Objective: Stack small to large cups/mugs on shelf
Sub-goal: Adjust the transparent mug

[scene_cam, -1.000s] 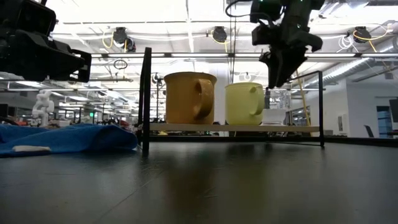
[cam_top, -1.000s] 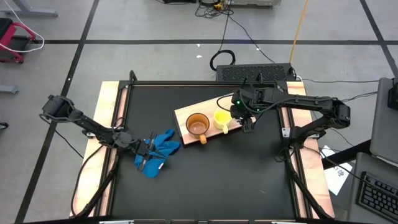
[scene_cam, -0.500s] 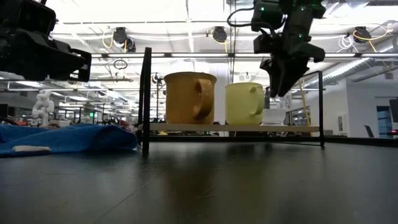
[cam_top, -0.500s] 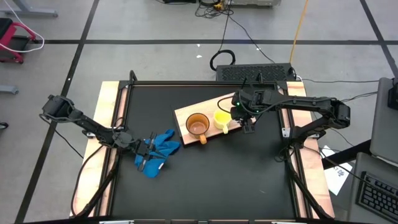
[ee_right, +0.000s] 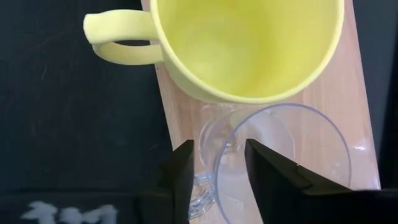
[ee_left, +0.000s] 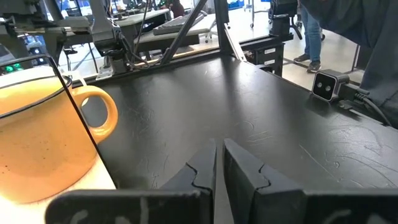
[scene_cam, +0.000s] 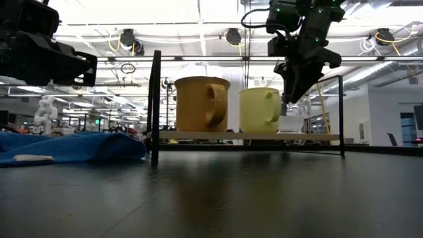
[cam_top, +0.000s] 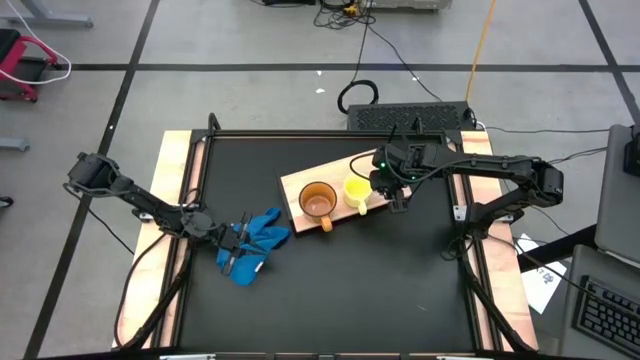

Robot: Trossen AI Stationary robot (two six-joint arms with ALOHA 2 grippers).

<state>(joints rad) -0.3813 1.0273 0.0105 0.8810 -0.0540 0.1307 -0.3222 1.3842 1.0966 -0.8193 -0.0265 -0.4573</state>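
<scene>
The orange-brown mug (cam_top: 318,201) and the yellow mug (cam_top: 357,189) stand upright, side by side, on the light-wood board (cam_top: 298,181). The clear plastic cup (ee_right: 283,162) stands on the board's right end next to the yellow mug (ee_right: 249,43); it also shows in the low view (scene_cam: 291,123). My right gripper (ee_right: 219,147) is open and points down just above the cup; its fingers stand on either side of the rim's near wall, and in the low view (scene_cam: 289,98) they are clear of it. My left gripper (ee_left: 219,152) is shut and empty by the blue cloth (cam_top: 262,238).
The blue cloth (scene_cam: 73,146) lies crumpled on the black tabletop at the left. A thin black frame post (scene_cam: 156,106) stands in front of the board. A keyboard (cam_top: 410,117) lies beyond the right edge. Bare tabletop lies near and right of the board.
My right gripper has come down a little over the clear cup and shifted slightly toward the yellow mug. The mugs, cup and left arm have kept still.
</scene>
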